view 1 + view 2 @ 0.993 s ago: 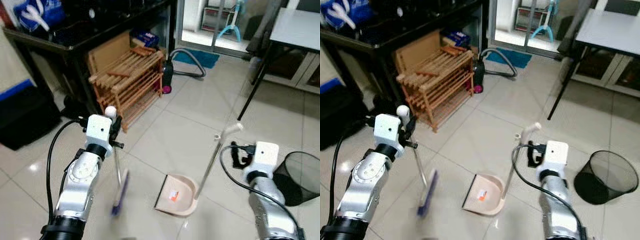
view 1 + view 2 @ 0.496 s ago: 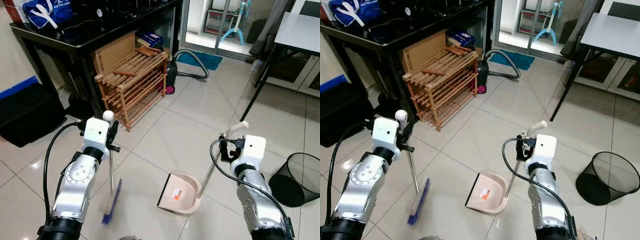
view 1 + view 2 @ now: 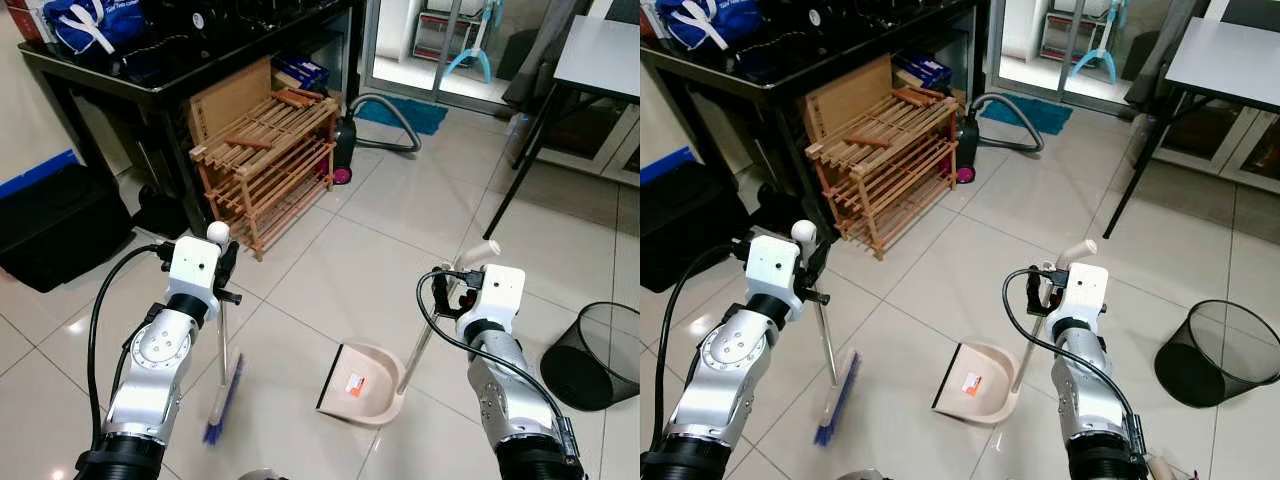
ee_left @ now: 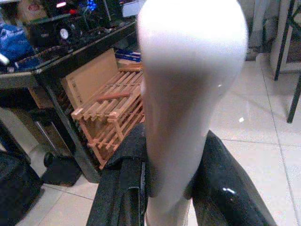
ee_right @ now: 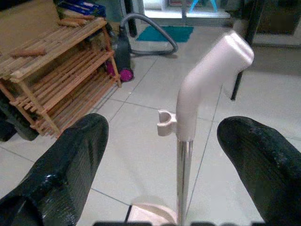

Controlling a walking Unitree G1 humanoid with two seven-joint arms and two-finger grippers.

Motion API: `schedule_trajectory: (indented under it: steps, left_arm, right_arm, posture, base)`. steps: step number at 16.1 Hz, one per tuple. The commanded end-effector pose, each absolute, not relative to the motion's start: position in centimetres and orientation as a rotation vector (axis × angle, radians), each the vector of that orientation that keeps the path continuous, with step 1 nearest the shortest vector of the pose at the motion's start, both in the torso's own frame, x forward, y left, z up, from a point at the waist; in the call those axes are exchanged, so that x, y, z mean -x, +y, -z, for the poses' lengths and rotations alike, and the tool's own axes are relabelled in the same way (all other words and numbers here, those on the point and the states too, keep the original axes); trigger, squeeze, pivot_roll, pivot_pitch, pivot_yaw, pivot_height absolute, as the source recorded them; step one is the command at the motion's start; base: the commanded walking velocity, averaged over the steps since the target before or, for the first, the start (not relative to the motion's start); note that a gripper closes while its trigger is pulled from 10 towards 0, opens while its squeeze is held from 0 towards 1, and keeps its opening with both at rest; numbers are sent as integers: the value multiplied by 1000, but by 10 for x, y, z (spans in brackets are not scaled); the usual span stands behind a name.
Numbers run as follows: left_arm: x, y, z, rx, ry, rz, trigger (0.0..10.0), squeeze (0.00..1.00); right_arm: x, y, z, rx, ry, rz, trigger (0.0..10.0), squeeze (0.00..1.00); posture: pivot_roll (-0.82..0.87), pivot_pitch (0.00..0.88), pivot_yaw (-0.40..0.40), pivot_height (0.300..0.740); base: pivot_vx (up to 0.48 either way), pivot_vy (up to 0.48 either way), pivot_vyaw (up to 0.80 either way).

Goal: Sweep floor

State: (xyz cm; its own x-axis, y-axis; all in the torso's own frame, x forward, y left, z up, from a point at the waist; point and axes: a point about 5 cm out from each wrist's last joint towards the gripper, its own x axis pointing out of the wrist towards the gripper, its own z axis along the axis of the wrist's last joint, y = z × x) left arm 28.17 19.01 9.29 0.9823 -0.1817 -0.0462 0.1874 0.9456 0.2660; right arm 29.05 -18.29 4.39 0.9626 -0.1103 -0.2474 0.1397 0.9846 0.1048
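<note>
Broom (image 3: pixel 224 385) stands lower left of the frame, blue bristles on the pale floor tiles (image 3: pixel 330 250), sharp now where a second ago it was blurred and angled. Left pincer (image 4: pixel 164 183) clamped on the white handle just under its rounded knob. Dustpan (image 3: pixel 360 385) sits lower centre, pan flat on the floor, about where it was, long handle rising to the right. Right pincer (image 5: pixel 181 155) spread wide, one black finger either side of the dustpan handle, not touching; it has drawn closer to the grip than a second ago. Room: wooden rack (image 3: pixel 265 165) upper left beside a dark counter (image 3: pixel 190 80) with a blue bag on top, vacuum cleaner (image 3: pixel 342 150) beyond, black mesh bin (image 3: pixel 600 355) at right edge, table (image 3: pixel 600 55) upper right.
</note>
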Motion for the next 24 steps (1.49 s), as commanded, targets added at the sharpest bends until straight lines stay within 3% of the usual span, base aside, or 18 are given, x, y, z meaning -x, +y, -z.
schedule_trajectory:
  steps: [1,9,21,22,23,24]
  left_arm:
    - [-268,201,-84,-416,47,212,10000,0]
    - [-241,211,-94,-446,52,229,10000,0]
    - [-220,227,-118,-484,93,255,10000,0]
    - [-218,228,-119,-486,98,255,10000,0]
    - [-217,229,-120,-490,102,255,10000,0]
    - [-216,230,-121,-492,105,253,10000,0]
  right_arm:
    - [-300,-188,-45,-134,239,188,10000,1000]
    - [-319,-196,-46,-145,221,245,10000,1000]
    - [-331,-210,-73,-288,-9,361,10000,1000]
    - [-334,-211,-76,-283,-18,351,10000,714]
    - [-336,-212,-79,-273,-22,342,10000,0]
    - [-338,-213,-81,-260,-27,339,10000,0]
  posture:
    - [81,21,53,740]
    - [161,163,54,740]
    - [263,231,111,740]
    - [272,235,111,740]
    - [276,242,111,740]
    - [284,250,112,740]
  base:
    - [0,0,0]
    - [0,0,0]
    - [0,0,0]
    - [0,0,0]
    - [0,0,0]
    - [0,0,0]
